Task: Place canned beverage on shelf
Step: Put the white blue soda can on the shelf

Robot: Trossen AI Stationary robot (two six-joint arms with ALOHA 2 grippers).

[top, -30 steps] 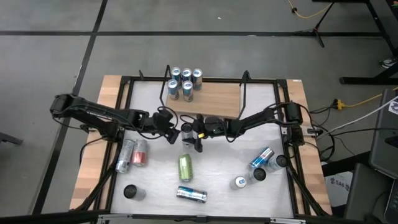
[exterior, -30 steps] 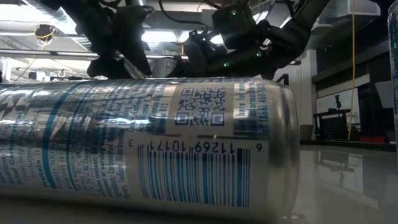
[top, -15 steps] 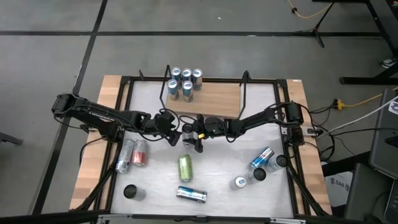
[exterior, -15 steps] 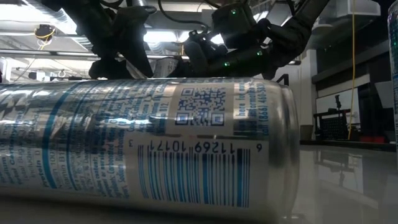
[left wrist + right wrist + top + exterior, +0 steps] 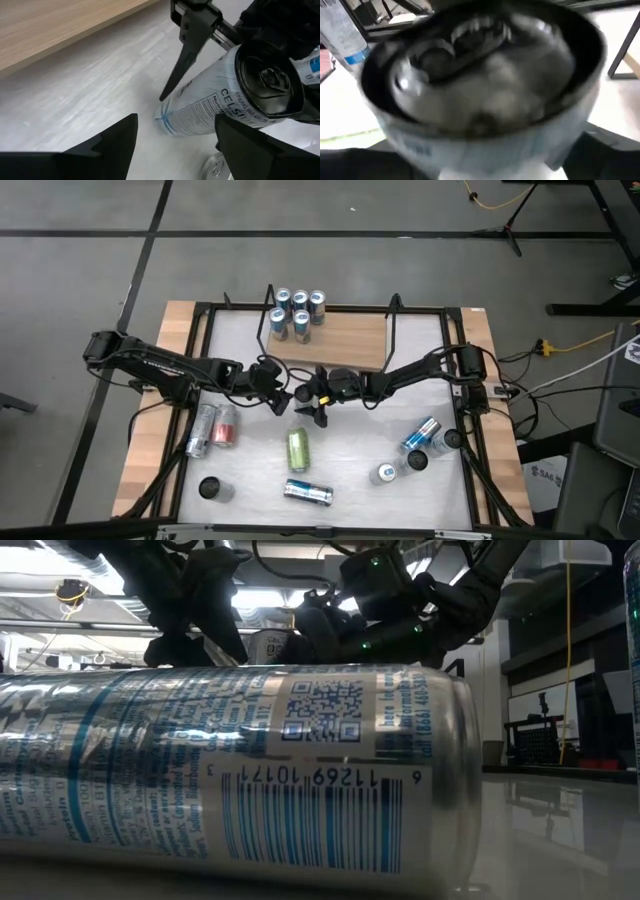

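From above, the shelf (image 5: pixel 345 340) stands at the far edge of the desk (image 5: pixel 360 480). Five upright cans (image 5: pixel 297 312) are grouped at its left end, and the rest of the board is bare. Just in front of it, near the middle of the desk, the two arms meet. The left gripper (image 5: pixel 283 397) and the right gripper (image 5: pixel 308 402) face each other with one can (image 5: pixel 299 393) between them, off the shelf. The right jaws look spread. Other cans lie about: a green can (image 5: pixel 298 447), a blue-and-silver can (image 5: pixel 308 493) near the front edge, a pair (image 5: pixel 212 428) at the left, and a cluster (image 5: pixel 420 445) at the right.

In the low view, a lying can with a barcode (image 5: pixel 250 770) fills the foreground. Both arms hang behind it, their jaws mostly hidden.

In the left wrist view, the left jaws are spread, with bare desk between the two dark fingers (image 5: pixel 100 147). Past them the can (image 5: pixel 220 105) is tilted, its far end down at the desk and its near end toward the camera. A thin finger of the right gripper (image 5: pixel 185 55) runs along its side, just beside it. The shelf's wooden board (image 5: pixel 60 20) lies beyond.

In the right wrist view, the can's top (image 5: pixel 480 75), with its pull tab, fills the picture. I cannot tell whether the jaws touch it.
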